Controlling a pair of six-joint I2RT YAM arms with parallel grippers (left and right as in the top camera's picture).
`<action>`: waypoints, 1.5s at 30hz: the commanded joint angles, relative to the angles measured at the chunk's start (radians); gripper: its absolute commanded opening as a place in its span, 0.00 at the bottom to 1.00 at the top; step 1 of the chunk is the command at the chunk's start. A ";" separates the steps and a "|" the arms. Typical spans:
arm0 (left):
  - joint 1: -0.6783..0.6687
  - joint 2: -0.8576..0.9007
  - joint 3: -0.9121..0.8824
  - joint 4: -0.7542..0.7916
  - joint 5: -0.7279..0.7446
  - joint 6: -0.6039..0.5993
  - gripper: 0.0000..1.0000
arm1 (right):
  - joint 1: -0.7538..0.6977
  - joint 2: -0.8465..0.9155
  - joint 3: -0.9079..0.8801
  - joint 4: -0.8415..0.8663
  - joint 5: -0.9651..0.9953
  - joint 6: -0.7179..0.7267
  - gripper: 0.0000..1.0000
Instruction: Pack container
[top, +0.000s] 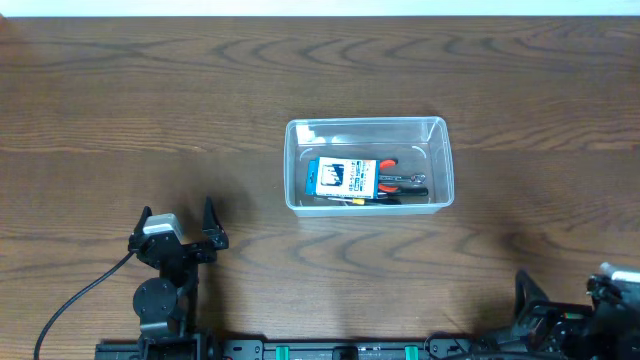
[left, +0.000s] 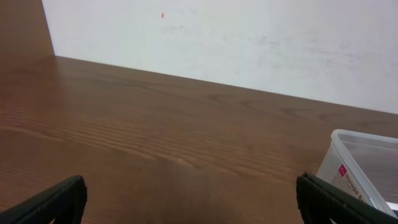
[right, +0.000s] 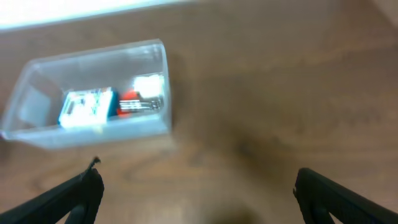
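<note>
The container (top: 365, 122) is a clear rectangular tub standing at mid-table. Inside it lie a blue-and-white box (top: 340, 178) and red-handled pliers (top: 402, 182). My left gripper (top: 178, 215) rests near the front left of the table, open and empty, well left of the tub. In the left wrist view only the tub's corner (left: 364, 155) shows at the right, beyond the open left gripper (left: 193, 202). My right gripper (top: 560, 290) sits at the front right edge, open and holding nothing. The blurred right wrist view shows the container (right: 99, 134) ahead to the left of the right gripper (right: 199, 196).
The table (top: 150, 90) is dark wood. A white wall (left: 249, 43) rises behind its far edge. A black cable (top: 80, 295) trails from the left arm toward the front edge. The arms' base rail (top: 330, 350) runs along the front.
</note>
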 joint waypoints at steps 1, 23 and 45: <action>0.006 -0.006 -0.016 -0.039 -0.016 0.005 0.98 | -0.007 0.002 -0.002 0.074 0.003 -0.020 0.99; 0.006 -0.006 -0.016 -0.039 -0.016 0.005 0.98 | -0.185 -0.327 -0.651 0.913 -0.197 -0.377 0.99; 0.006 -0.006 -0.016 -0.040 -0.016 0.005 0.98 | -0.183 -0.357 -1.136 1.624 -0.202 -0.372 0.99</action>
